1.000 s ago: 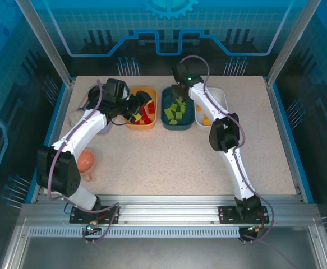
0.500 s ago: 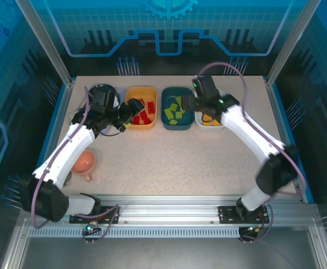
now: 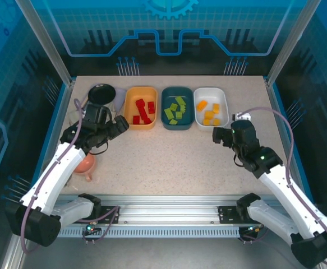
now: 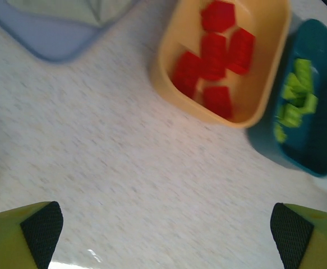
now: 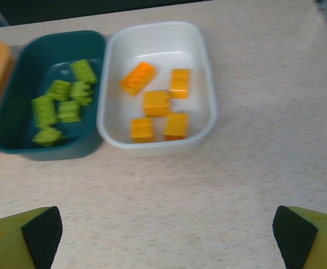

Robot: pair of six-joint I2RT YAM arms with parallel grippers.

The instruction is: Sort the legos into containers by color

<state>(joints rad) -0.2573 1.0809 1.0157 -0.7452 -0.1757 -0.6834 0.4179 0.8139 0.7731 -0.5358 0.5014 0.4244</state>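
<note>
From above, the teal bin (image 3: 178,127) holds the green bricks (image 3: 175,110). Just left of it, the orange bin (image 3: 128,109) holds the red bricks (image 3: 142,110). Just right of it, the white bin (image 3: 226,106) holds the orange bricks (image 3: 209,113). The left gripper (image 3: 118,124) hangs left of and nearer than the teal bin, and the right gripper (image 3: 218,135) hangs right of it and nearer.

In the left wrist view, the fingertips (image 4: 40,227) stand spread wide and empty over bare table, short of the teal bin.

In the right wrist view, the pads (image 5: 291,228) are likewise wide apart and hold nothing.

robot lab; aluminium frame (image 3: 169,217), blue panels (image 3: 96,28)
</note>
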